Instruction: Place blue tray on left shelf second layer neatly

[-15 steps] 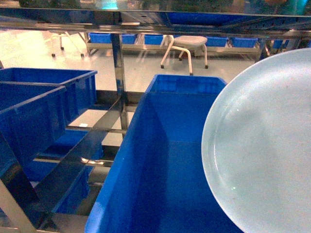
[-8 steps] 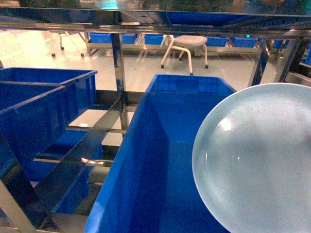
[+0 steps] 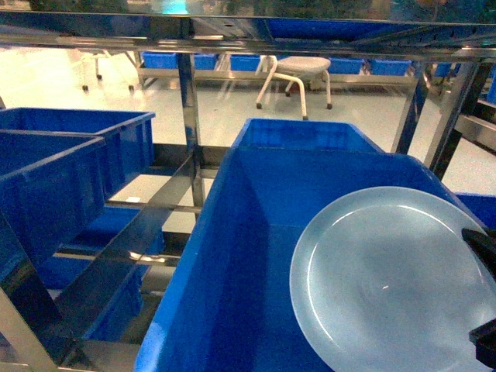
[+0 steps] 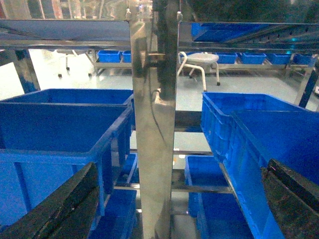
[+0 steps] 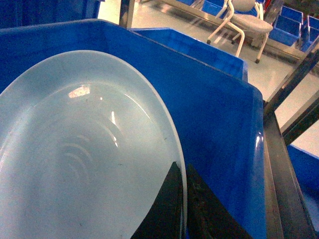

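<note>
Inside the big blue bin [image 3: 232, 256], the right gripper [image 5: 183, 209] pinches the blue tray's [image 3: 387, 279] rim; left gripper [image 4: 174, 199] wide

the left gripper [image 4: 174, 209] shows only as two dark fingers [image 4: 65, 209] at the bottom corners, spread wide with nothing between them. straight ahead of it, between the fingers, rises a shiny steel upright [image 4: 153, 119] of the rack. left of the upright sits a deep blue crate [image 4: 65, 134]; right of it sit two more blue crates [image 4: 259, 134], one behind the other. lower down behind the upright lies another blue bin [image 4: 209, 199]. far beyond stands a white stool [image 4: 202, 62] on the pale floor.
</note>
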